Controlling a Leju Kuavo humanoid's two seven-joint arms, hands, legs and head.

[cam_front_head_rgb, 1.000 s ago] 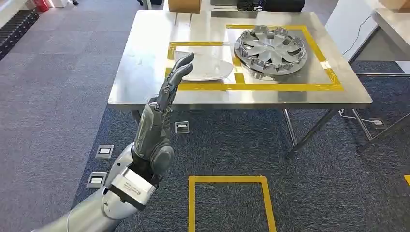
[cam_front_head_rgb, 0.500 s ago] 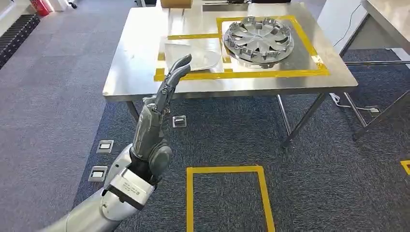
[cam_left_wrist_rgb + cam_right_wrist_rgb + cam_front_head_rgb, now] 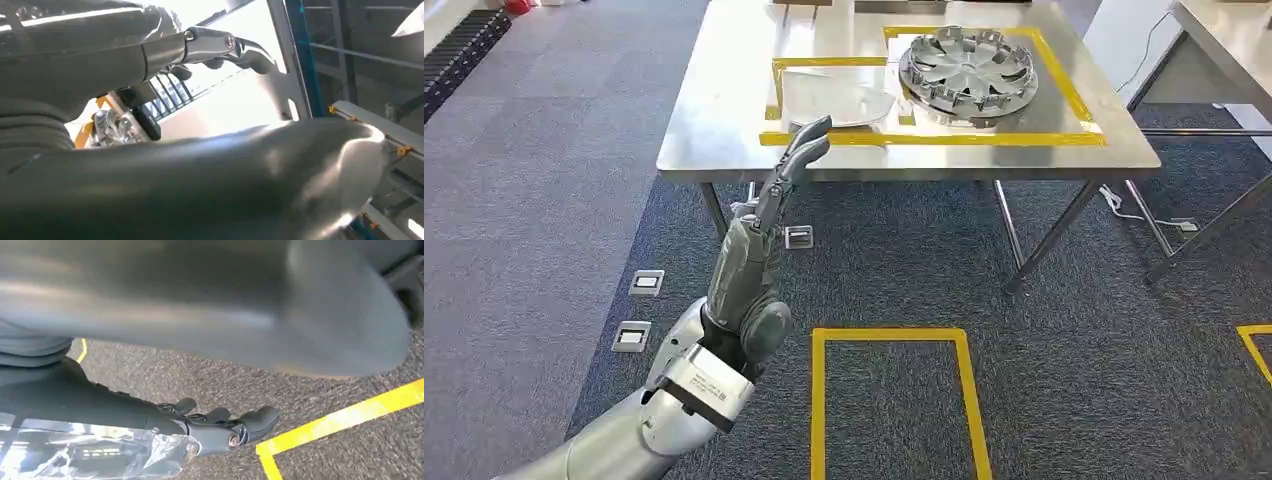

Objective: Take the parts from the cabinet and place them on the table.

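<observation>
The left hand [image 3: 759, 250] is raised in front of the robot with its fingers [image 3: 799, 155] stretched out almost straight, close together, tips bent slightly forward. Nothing lies between them; the hand holds nothing. The thick thumb [image 3: 764, 330] sits low at the base of the hand, curled a little to the side. Below the hand the grey ribbed cover meets the silver forearm [image 3: 639, 430], which rises steeply from the lower left of the head view, so the fingertips appear in front of the near edge of the table [image 3: 714, 110].

In the left wrist view the same hand [image 3: 210, 47] shows fingers extended with bent tips against a bright background, the thumb blurred and large in the foreground.

The right hand [image 3: 220, 427] hangs low over grey carpet [image 3: 320, 390] beside a yellow tape line [image 3: 345, 417]. Its dark fingers [image 3: 257, 420] are stretched out almost straight, tips slightly bent. A crinkled, shiny clear thing sits against its underside, but whether the fingers grip it I cannot tell.

On the steel table, two parts lie inside yellow tape frames. A round silver wheel cover [image 3: 967, 73] rests in the larger frame on the right. A flat pale part [image 3: 839, 97] with a curved edge lies in the smaller frame just beside it, on the left. The two are near each other, separated by a tape strip.

A yellow tape rectangle [image 3: 889, 335] marks the carpet before the table, and small metal floor sockets [image 3: 646, 283] sit to the left.
</observation>
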